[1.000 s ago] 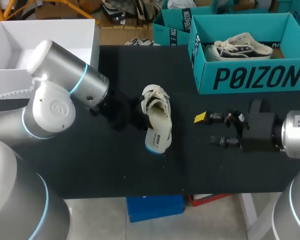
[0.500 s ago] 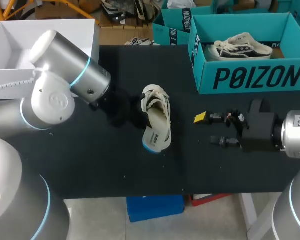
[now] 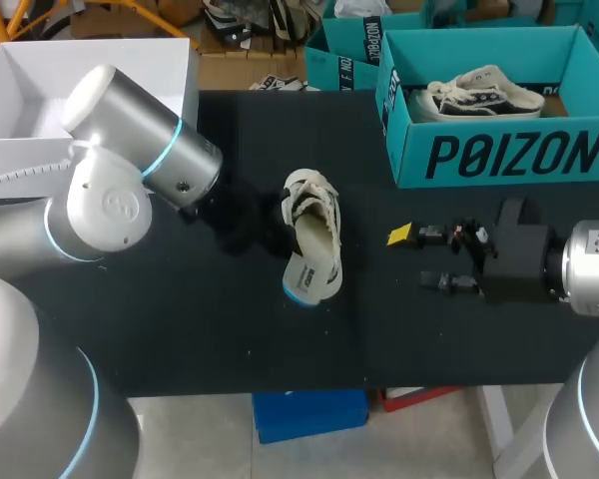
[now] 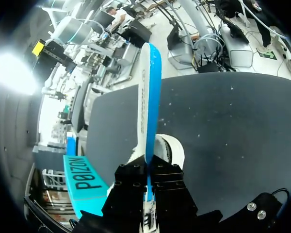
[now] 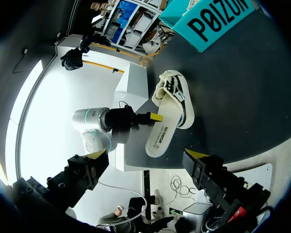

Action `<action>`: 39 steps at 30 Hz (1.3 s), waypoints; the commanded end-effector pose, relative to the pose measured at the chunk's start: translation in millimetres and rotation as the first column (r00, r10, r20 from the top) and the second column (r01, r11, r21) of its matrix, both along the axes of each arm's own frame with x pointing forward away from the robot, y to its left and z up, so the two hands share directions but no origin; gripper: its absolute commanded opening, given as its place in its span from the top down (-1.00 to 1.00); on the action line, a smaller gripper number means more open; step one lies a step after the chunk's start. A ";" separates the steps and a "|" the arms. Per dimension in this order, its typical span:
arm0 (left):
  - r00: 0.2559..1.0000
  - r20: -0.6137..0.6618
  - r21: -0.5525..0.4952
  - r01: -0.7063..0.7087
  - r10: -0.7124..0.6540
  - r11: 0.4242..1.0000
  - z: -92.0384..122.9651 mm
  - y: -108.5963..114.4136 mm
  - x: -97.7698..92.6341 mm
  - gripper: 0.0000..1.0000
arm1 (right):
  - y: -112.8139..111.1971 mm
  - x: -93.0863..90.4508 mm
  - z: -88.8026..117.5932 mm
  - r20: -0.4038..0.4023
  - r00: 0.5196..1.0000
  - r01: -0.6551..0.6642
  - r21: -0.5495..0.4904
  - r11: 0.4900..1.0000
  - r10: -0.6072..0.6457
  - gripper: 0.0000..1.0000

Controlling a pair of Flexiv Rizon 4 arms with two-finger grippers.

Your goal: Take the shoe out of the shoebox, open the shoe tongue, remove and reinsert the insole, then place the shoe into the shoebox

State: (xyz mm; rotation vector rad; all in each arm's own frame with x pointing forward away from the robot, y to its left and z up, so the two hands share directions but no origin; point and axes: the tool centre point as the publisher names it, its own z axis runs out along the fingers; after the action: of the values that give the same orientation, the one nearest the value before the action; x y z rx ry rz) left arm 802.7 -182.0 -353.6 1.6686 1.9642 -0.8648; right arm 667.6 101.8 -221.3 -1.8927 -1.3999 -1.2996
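Note:
A cream shoe (image 3: 307, 193) stands on its sole in the middle of the black table (image 3: 180, 319). Its cream insole (image 3: 315, 257), blue underneath, sticks out of the shoe toward the table's front edge. My left gripper (image 4: 148, 171) is shut on the insole (image 4: 146, 111), which runs edge-on straight ahead of its fingers, with the shoe (image 4: 170, 148) just below. In the right wrist view the left gripper (image 5: 153, 117) clamps the insole (image 5: 161, 137) beside the shoe (image 5: 172, 92). My right gripper (image 3: 420, 259) hangs open to the shoe's right, holding nothing, its fingers (image 5: 98, 155) wide apart.
The teal shoebox (image 3: 499, 150) stands at the back right with a second shoe (image 3: 479, 95) inside. Another teal box (image 3: 341, 55) is behind it. A white open box (image 3: 40, 70) sits at the back left.
The insole's free end has swung slightly to the left as my left arm turned a little. The right arm has not moved.

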 end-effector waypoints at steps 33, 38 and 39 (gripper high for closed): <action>0.988 0.069 0.063 -0.142 0.137 0.988 -20.5 -0.8 57.3 1.00 | 0.5 0.6 -0.4 0.000 1.000 0.000 0.000 1.000 0.000 -1.00; 0.987 0.073 0.065 -0.149 0.144 0.987 -20.3 -0.2 59.7 1.00 | 0.5 0.6 -0.4 0.000 1.000 0.000 0.000 1.000 0.000 -1.00; 0.987 0.071 0.066 -0.150 0.145 0.987 -20.5 -0.2 59.7 0.80 | 0.5 0.6 -0.4 0.000 1.000 0.000 0.000 1.000 0.000 -1.00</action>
State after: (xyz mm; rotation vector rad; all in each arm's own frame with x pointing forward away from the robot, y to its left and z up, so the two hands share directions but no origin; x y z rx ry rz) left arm 861.2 -181.6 -373.5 1.5478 2.0612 -0.6945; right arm 667.6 101.8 -221.3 -1.8927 -1.3999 -1.2996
